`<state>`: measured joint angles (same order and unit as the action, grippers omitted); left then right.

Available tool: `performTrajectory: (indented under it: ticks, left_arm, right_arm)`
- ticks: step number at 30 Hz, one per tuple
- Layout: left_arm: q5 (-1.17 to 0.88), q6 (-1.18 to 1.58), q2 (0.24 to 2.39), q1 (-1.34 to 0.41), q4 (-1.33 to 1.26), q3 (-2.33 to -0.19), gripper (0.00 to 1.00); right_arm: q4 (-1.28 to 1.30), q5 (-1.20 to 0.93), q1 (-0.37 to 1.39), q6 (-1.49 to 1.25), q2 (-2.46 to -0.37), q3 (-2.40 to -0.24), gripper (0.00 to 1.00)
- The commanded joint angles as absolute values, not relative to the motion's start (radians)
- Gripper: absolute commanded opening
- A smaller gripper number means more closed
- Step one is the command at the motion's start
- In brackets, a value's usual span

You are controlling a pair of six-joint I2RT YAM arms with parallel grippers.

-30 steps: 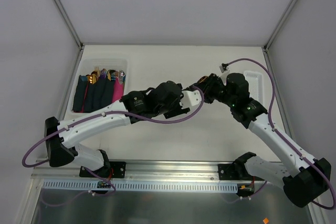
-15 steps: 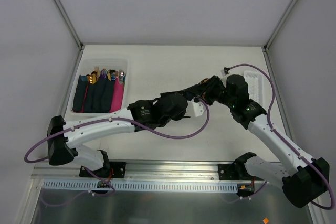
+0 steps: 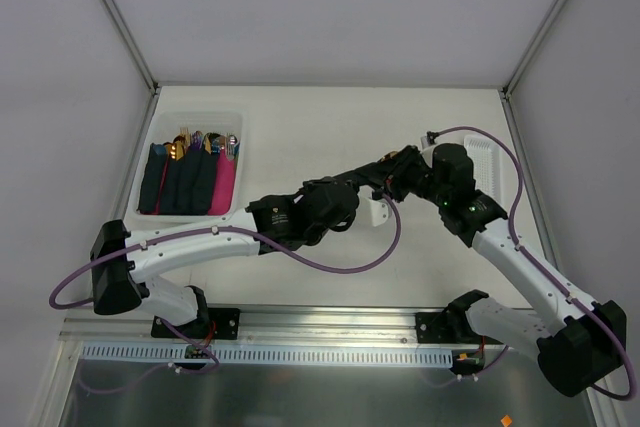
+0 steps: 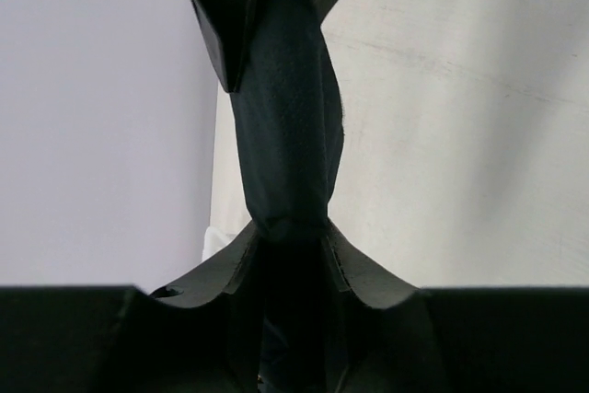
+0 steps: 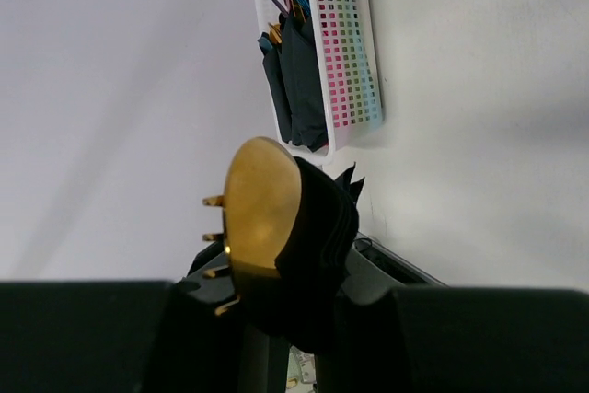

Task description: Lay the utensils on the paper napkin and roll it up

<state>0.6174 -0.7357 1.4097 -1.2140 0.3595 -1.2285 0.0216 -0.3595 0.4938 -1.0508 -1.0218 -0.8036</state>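
Observation:
The paper napkin (image 4: 285, 135), near-black and rolled into a slim bundle, hangs above the table between both grippers. My left gripper (image 4: 287, 227) is shut on one end, its fingers (image 4: 354, 260) pressed against both sides. The right gripper's dark fingers (image 4: 216, 16) hold the far end at the top of the left wrist view. In the right wrist view my right gripper (image 5: 285, 292) is shut on the roll (image 5: 322, 227), with the utensils sticking out: a gold spoon head (image 5: 262, 204) and gold fork tines (image 5: 213, 236). From above, the two grippers meet mid-table (image 3: 383, 179).
A white bin (image 3: 190, 122) at the far left holds several rolled dark and pink napkins with cutlery; it also shows in the right wrist view (image 5: 345, 62). A white slotted basket (image 3: 487, 159) sits at the right edge behind the right arm.
My left arm has stayed beside the right gripper, and its jaws have closed onto the roll's end. The right gripper has kept its hold and barely moved.

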Motion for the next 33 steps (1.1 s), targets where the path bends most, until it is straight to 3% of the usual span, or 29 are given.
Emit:
performTrajectory:
  ticks: [1,7,8,9,10,11,15,19,27,33]
  left_arm:
    - [0.675,-0.795,1.420,-1.215,0.314,-1.224,0.20]
    - [0.689,-0.813,1.420,-1.215,0.304,-1.218,0.00]
    - [0.692,-0.815,1.422,-1.215,0.304,-1.218,0.00]
    - [0.693,-0.816,1.422,-1.213,0.302,-1.215,0.00]
    - [0.698,-0.813,1.422,-1.210,0.299,-1.219,0.00]
    - [0.698,-0.804,1.422,-1.206,0.298,-1.223,0.00]
    - [0.701,-0.778,1.422,-1.166,0.290,-1.253,0.00]
    - [0.701,-0.772,1.419,-1.123,0.278,-1.295,0.00]
    - [0.709,-0.770,1.428,-1.101,0.252,-1.333,0.00]
    - [0.700,-0.750,1.428,-1.103,0.245,-1.342,0.00]
  right_arm:
    - [-0.044,-0.431,0.492,-1.086,-0.982,-0.816,0.00]
    - [-0.048,-0.457,0.482,-1.088,-1.000,-0.819,0.02]
    - [-0.048,-0.460,0.476,-1.088,-1.000,-0.818,0.10]
    - [-0.048,-0.460,0.472,-1.089,-0.999,-0.819,0.33]
    - [-0.048,-0.457,0.463,-1.091,-0.991,-0.819,0.41]
    - [-0.048,-0.457,0.457,-1.089,-0.983,-0.818,0.55]
    - [-0.044,-0.454,0.422,-1.088,-0.934,-0.816,0.83]
    - [-0.005,-0.428,0.407,-1.077,-0.884,-0.818,0.88]
    - [0.080,-0.348,0.437,-1.124,-0.822,-0.790,0.83]
    - [-0.092,-0.290,0.482,-1.224,-0.876,-0.739,0.83]
